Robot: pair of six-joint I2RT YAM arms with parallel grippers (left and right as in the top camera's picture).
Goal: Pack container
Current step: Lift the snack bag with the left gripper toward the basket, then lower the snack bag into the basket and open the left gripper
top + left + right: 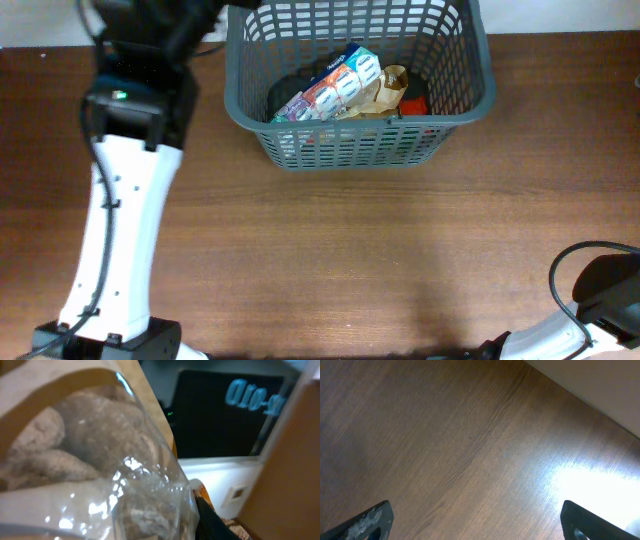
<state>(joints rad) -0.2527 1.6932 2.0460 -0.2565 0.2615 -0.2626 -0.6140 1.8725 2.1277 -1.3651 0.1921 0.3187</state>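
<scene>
Container [350, 148]: grey lattice plastic, rectangular; clear bag [125, 485] crinkly, glossy.

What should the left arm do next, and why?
Probably swing the clear bag over the basket opening before releasing. The bag fills the left wrist view, apparently gripped, while overhead the left arm sits outside the basket's left wall. The right gripper hangs open over the table.

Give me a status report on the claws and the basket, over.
Left claw looks shut on a clear bag of brown lumps. Right claw open over the table. Basket part-filled with packets, top unobstructed.
</scene>
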